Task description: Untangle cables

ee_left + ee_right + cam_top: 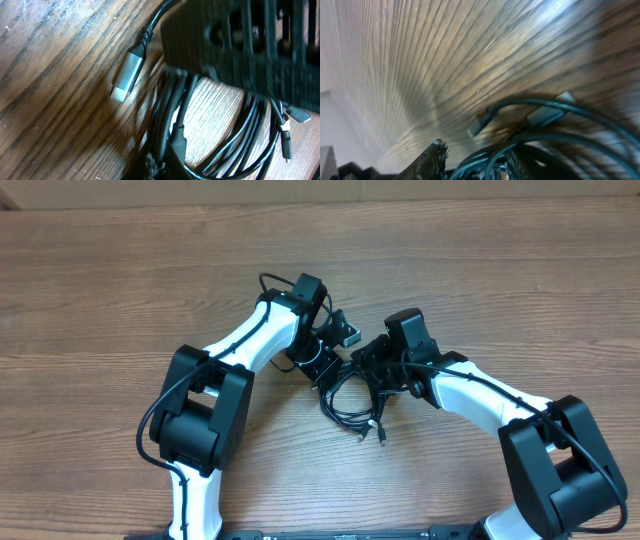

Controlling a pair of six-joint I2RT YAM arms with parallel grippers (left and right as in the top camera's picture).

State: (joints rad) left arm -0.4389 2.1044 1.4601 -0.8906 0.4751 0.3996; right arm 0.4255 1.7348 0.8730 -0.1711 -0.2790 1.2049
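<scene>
A wood-grain table (120, 270) fills the view, with a pale strip beyond its far edge. The black cables (352, 402) lie bundled mid-table, under both arms' tips. The left fingers (322, 366) are closed at the bundle's upper left; whether they pinch a cord is hidden. Cords pass between the right fingers (434, 159), but blur hides their grip. A silver plug (125, 77) lies beside the bundle.

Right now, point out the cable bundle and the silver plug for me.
cable bundle (342, 414), overhead view, on the lower arc of the looped cords.
silver plug (126, 76), left wrist view, on its metal shell.
</scene>
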